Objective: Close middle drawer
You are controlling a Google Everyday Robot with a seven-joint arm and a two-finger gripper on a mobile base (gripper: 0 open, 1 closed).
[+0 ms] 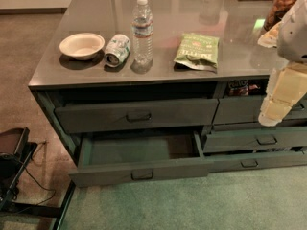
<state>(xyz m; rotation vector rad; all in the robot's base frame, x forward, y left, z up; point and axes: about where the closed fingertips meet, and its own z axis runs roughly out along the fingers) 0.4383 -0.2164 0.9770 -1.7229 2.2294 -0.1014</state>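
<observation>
The middle drawer is a wide dark grey-green drawer in the left stack, pulled far out, with green inner walls and a small dark pull at the centre of its front. Its inside looks empty. The taller-fronted wide drawer sits above it, slightly out from the frame. My arm comes in from the right edge, and its cream-coloured gripper hangs in front of the narrower right stack. It is well to the right of the middle drawer, above its front, and touches nothing.
The grey counter top holds a bowl, a tipped can, a water bottle and a green snack bag. Narrower drawers stand at right, the top one open. A dark stand with cables is at left on the floor.
</observation>
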